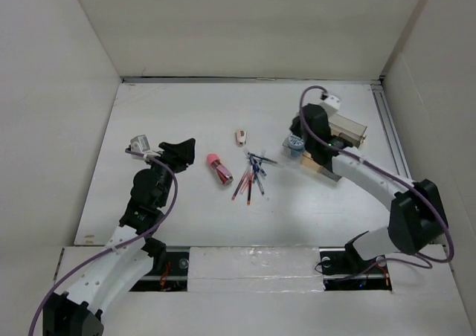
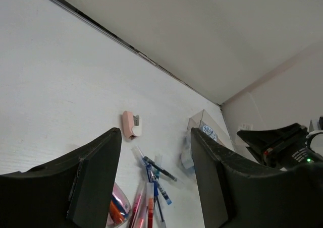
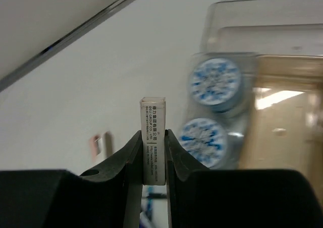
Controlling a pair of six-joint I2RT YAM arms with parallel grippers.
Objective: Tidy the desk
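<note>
right pincer (image 3: 152, 146): clamped on a small white box (image 3: 153, 114) with a printed label. the box stands on end between the two fingers, its long axis running along them, and its upper half sticks out past the tips.

clear plastic tray (image 3: 262, 6): lies just right of the held box in the wrist view and a little ahead of it. two blue-and-white round rolls (image 3: 214, 81) seem to sit in its near-left part, close beside the right finger. they are blurred, so i cannot tell whether they touch it.

judgement: the coming move turns on that offset. the box needs to go rightward over the tray wall, and the rolls crowd the nearest spot, so an open compartment further right looks safer. the right arm is plainly the nearer one, being already at the tray.

left pincer (image 2: 155, 137): fingers apart, nothing between them. it hovers over the left half of the tabletop (image 1: 186, 113), well apart from the tray.

the tabletop spreads white under both arms. loose on its middle are a fanned heap of pens (image 1: 253, 176), a red-pink item (image 1: 219, 169) and a small pink-and-white piece (image 1: 241, 136). all three lie between the two pincers, with the red-pink item nearest the left one.
</note>
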